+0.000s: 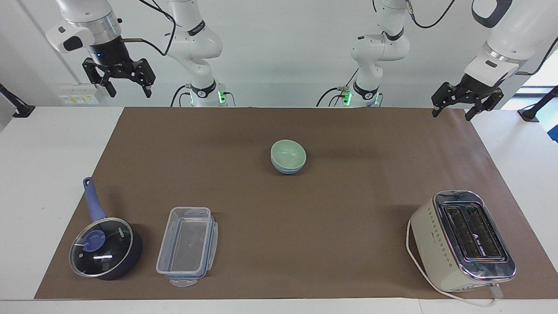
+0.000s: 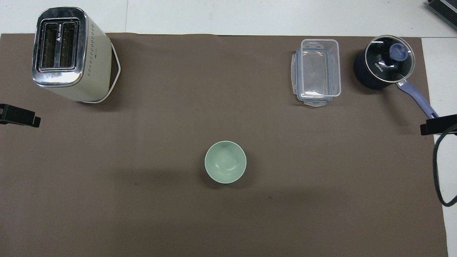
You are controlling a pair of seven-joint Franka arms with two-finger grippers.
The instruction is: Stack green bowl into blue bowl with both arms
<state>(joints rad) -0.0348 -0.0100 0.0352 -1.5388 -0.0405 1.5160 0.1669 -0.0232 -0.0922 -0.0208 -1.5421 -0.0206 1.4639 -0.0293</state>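
Facing view shows the green bowl (image 1: 288, 153) seated in the blue bowl (image 1: 287, 168), so the left pincer (image 1: 454, 106) and right pincer (image 1: 118, 79), both open and empty, should only hold clear.

The glass lid of the dark blue saucepan (image 2: 384, 63) carries white letters that seem to spell "KONKA". The toaster (image 2: 68, 53) has a small white triangle logo with a short line of print between its slots, but the letters are too small to read.
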